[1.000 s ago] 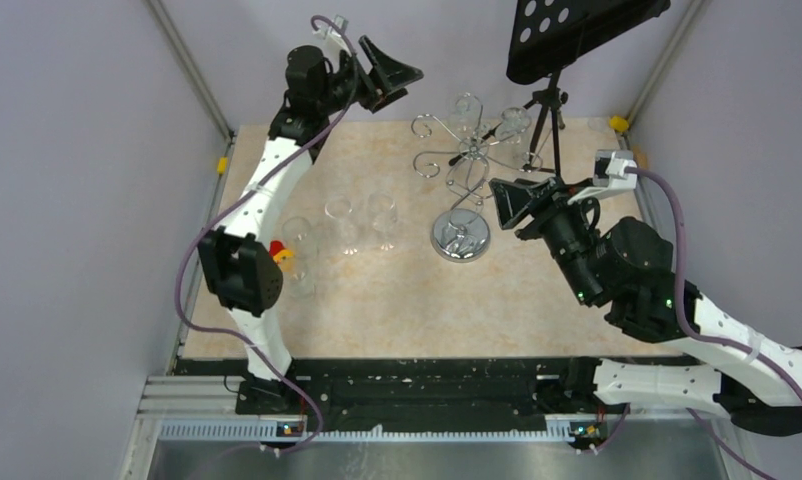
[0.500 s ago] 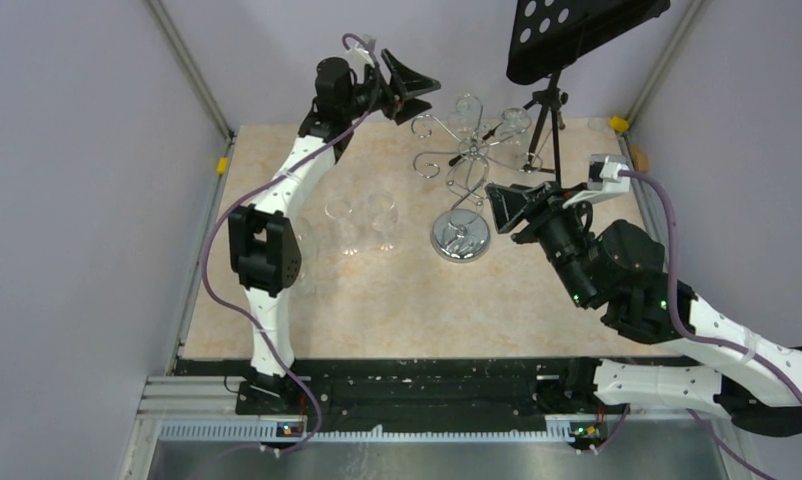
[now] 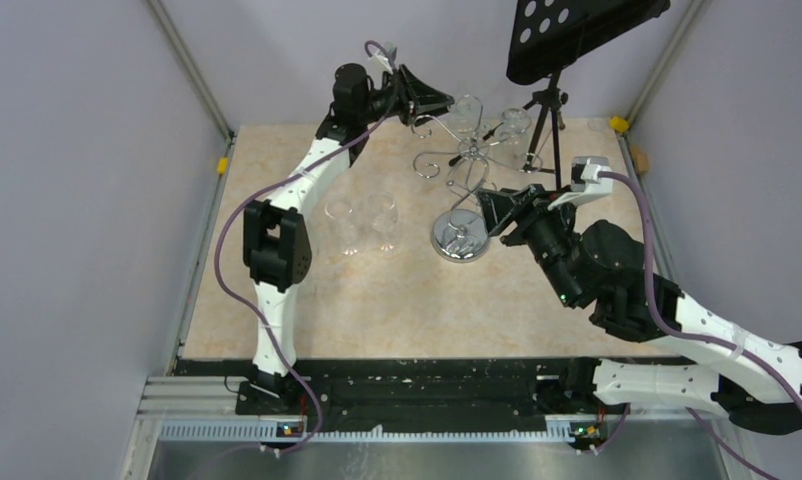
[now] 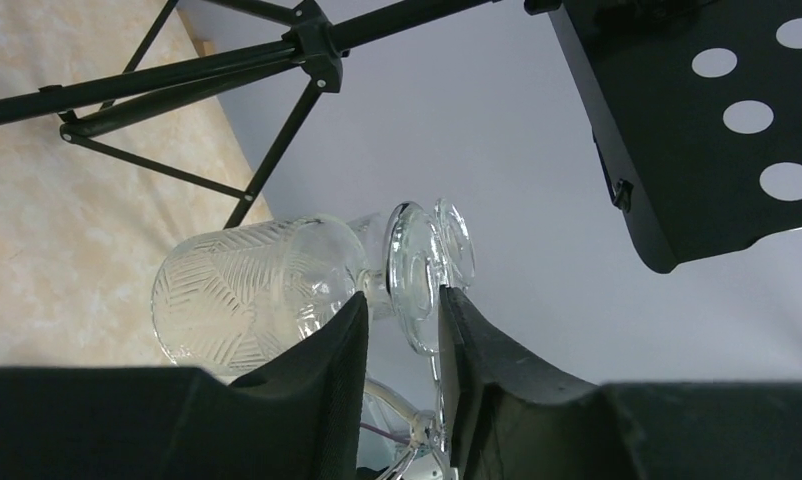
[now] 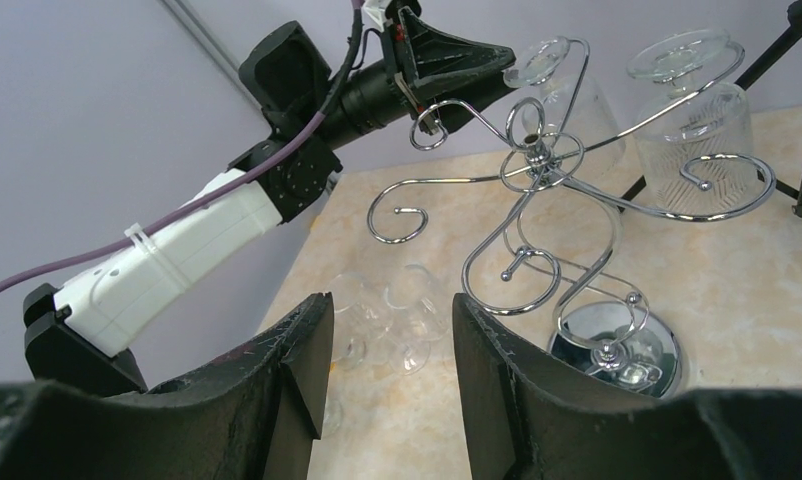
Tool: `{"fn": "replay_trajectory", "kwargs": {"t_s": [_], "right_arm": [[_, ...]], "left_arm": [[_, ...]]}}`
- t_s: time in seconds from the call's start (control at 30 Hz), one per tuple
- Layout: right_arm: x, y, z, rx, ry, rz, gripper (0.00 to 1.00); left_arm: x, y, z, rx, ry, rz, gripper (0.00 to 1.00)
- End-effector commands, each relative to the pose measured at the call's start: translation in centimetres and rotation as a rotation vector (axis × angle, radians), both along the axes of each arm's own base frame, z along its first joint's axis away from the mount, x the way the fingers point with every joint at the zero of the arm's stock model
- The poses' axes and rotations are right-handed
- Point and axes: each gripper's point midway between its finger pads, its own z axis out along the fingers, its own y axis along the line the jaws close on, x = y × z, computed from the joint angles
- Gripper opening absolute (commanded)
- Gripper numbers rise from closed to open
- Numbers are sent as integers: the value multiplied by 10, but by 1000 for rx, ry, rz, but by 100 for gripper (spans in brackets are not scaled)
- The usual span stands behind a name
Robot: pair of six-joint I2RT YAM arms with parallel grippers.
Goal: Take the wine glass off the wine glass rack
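The silver wine glass rack (image 3: 461, 238) stands at the table's far middle, and a wine glass (image 3: 465, 108) hangs from one of its back arms. My left gripper (image 3: 443, 100) reaches it from the left. In the left wrist view its half-closed jaws (image 4: 402, 295) straddle the glass's foot (image 4: 415, 270). One pad touches the foot and a thin gap shows at the other. The cut bowl (image 4: 247, 290) sits just past the fingers. My right gripper (image 5: 392, 300) is open and holds nothing, high beside the rack's chrome base (image 5: 617, 350).
A second glass (image 3: 514, 122) hangs on the rack's right arm. Two glasses (image 3: 342, 222) (image 3: 382, 215) stand on the table left of the rack. A black music stand (image 3: 577, 35) on a tripod (image 3: 547, 120) rises behind the rack. Walls close in on both sides.
My left arm swung right from the back-left corner to the rack, and its jaws narrowed round the hanging glass's foot. My right gripper edged left towards the rack's base.
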Motion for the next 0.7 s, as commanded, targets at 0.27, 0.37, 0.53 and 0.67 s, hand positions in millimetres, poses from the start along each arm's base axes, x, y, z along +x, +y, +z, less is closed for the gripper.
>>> {"fn": "replay_trajectory", "kwargs": {"t_s": [0.27,0.37,0.53,0.67], "right_arm": [[2,-1,3,34,-1,-14,48],[2,-1,3,37,-1,-15,48],[2,-2,1,41,2,-16,48],[2,-2,0,41,5,-17,48]], "left_arm": [[-8,-4,39,-78,-65,-59,27],[-10,-7,34,-56,-47,-77,30],[-7,-8,21,19,-58,-53,30],[-6,-9,18,43,-66,-54,22]]}}
